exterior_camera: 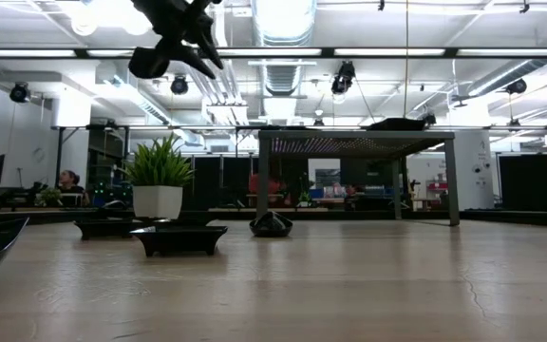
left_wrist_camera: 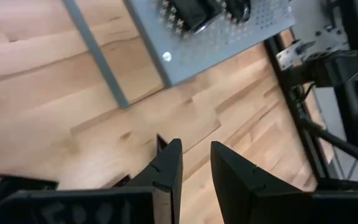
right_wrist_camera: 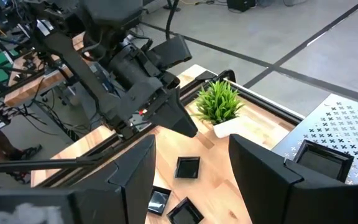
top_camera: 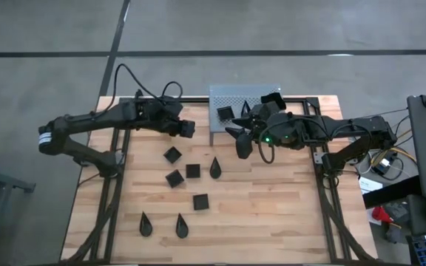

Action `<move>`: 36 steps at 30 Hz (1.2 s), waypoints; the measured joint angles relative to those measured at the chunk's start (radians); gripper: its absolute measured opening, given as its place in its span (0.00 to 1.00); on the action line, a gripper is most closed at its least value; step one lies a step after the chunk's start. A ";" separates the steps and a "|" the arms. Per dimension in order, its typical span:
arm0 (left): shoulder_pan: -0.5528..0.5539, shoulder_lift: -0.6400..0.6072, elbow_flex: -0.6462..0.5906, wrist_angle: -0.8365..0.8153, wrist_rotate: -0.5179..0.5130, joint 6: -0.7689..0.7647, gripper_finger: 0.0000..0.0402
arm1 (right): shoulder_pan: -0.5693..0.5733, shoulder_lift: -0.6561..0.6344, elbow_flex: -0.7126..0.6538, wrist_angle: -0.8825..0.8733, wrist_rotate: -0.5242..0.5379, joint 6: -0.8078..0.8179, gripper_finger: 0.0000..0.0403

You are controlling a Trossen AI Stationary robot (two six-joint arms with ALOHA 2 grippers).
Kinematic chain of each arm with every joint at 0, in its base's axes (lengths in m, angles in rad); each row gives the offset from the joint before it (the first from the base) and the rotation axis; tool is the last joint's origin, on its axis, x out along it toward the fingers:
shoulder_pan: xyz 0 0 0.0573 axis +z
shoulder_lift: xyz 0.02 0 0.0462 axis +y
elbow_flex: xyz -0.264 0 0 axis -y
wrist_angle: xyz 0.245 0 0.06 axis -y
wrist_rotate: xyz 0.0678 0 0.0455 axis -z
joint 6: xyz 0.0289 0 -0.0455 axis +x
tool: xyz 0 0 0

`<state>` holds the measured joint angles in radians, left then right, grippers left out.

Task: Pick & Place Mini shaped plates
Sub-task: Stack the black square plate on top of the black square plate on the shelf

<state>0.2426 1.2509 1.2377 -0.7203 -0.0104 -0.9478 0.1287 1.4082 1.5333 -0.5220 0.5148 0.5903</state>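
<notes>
A: Left to right, what's there?

B: The left tool (top_camera: 186, 129) hangs over the back of the wooden surface (top_camera: 272, 214), near the shelf's left edge. Its fingers (left_wrist_camera: 166, 171) stand slightly parted with only bare wood showing between them, so it carries nothing.

A: And the plates?

B: Seven black mini plates are loose on the surface: two teardrop plates (top_camera: 146, 224) at the front left, a cluster of small square plates (top_camera: 172, 154) mid-surface, another teardrop (top_camera: 215, 168) just right of them, and a lone square (top_camera: 200, 201) nearer the front. Further right, the grey perforated shelf (top_camera: 220, 94) already holds at least one square plate (top_camera: 225, 113).

A: The right arm?

B: The right tool (top_camera: 240, 142) is raised at the shelf's front edge, jaws spread wide and empty; its wrist view looks past them to a small potted plant (right_wrist_camera: 219, 106).

A: Which step, then?

B: I'd judge it's between placements, with neither tool holding a plate. Next, one tool would need to descend over a loose plate, the nearest square probably, straddle its rim, close, and carry it to the shelf.
</notes>
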 joint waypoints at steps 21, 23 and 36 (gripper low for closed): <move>-0.051 -0.012 0.000 -0.100 -0.115 -0.004 0.19 | 0.000 -0.001 0.000 -0.032 -0.026 0.001 0.50; -0.051 -0.012 0.000 -0.100 -0.120 -0.006 0.19 | 0.000 -0.001 0.000 -0.032 -0.026 0.001 0.50; -0.051 -0.012 0.000 -0.123 -0.141 -0.006 0.19 | 0.000 -0.001 0.000 -0.031 -0.026 0.000 0.50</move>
<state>0.1913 1.2388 1.2377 -0.8432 -0.1516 -0.9539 0.1287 1.4071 1.5333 -0.5529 0.4889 0.5907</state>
